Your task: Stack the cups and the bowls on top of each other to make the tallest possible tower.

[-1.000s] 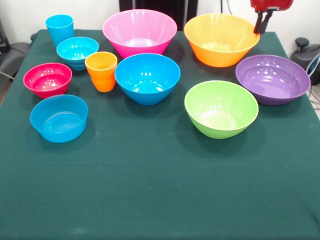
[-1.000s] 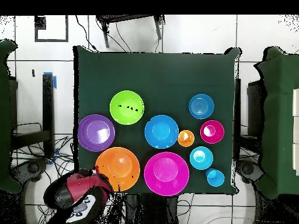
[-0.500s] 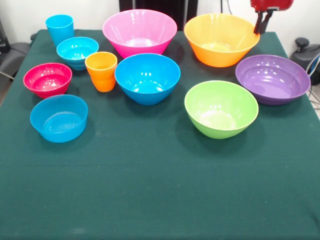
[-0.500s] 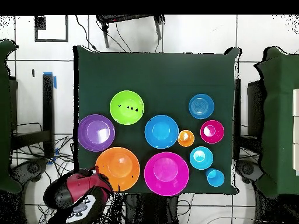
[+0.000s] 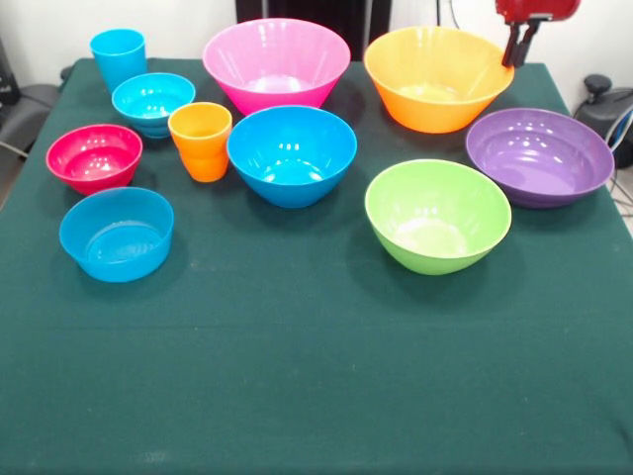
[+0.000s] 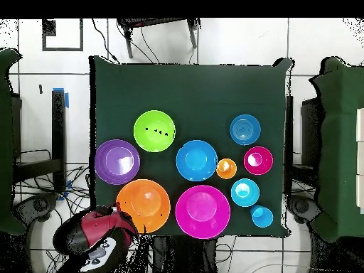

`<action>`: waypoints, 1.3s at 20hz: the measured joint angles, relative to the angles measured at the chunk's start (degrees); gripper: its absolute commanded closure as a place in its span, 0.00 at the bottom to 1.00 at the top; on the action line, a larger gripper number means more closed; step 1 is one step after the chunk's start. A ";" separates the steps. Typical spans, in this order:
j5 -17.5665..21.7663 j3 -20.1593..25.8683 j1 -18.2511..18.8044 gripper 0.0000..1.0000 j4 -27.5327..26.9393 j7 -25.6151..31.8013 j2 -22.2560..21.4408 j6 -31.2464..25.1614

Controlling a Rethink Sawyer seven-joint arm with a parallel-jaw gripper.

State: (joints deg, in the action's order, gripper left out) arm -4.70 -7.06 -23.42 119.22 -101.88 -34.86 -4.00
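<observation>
Plastic this glossy looks light, stiff and slippery, so each piece is probably best pinched at its thin rim. Nothing is stacked yet: the orange bowl (image 5: pixel 438 77), pink bowl (image 5: pixel 276 62), purple bowl (image 5: pixel 539 155), green bowl (image 5: pixel 437 215) and the cups (image 5: pixel 201 141) all sit apart on the desk (image 5: pixel 316 376). The gripper (image 5: pixel 520 42) hangs above the orange bowl's far rim, holding nothing; I cannot tell whether it is parted.

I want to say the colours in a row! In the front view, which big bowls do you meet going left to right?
Pink bowl → blue bowl → orange bowl → purple bowl. The green bowl overlaps the orange one sideways, so it is left out.
</observation>
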 measured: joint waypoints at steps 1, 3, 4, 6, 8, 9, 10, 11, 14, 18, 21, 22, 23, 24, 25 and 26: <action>0.00 -0.01 -0.01 1.00 -0.01 0.00 0.00 0.00; 0.00 -0.04 -0.02 1.00 -0.02 0.00 -0.01 -0.01; 0.00 -0.04 -0.02 1.00 -0.03 0.00 0.00 0.00; 0.00 -0.07 -0.02 1.00 -0.03 0.00 -0.01 0.00; 0.01 -0.15 -0.03 0.00 -0.08 0.00 0.00 0.00; 0.00 -0.16 -0.03 0.00 -0.09 0.00 0.00 0.00; 0.00 -0.17 -0.03 0.00 -0.10 0.00 0.00 0.00; 0.01 -0.19 -0.04 0.00 -0.12 0.00 0.00 0.00; 0.00 -0.24 -0.03 0.00 -0.13 0.00 0.00 0.00; 0.00 -0.45 -0.07 0.00 -0.17 0.00 0.00 0.00; 0.01 -0.57 -0.08 0.00 -0.17 0.00 0.00 -0.01; 0.01 -0.59 -0.08 0.00 -0.17 0.00 0.01 -0.01; 0.00 -0.60 -0.08 0.00 -0.19 0.00 0.00 0.00; 0.00 -0.60 -0.08 0.00 -0.19 0.00 0.00 0.00; 0.00 -0.62 -0.08 0.00 -0.20 0.00 0.01 0.00; 0.01 -0.63 -0.08 0.00 -0.19 0.00 0.00 0.00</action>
State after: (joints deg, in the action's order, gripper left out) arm -4.69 -7.68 -23.50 119.03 -101.88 -34.86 -4.00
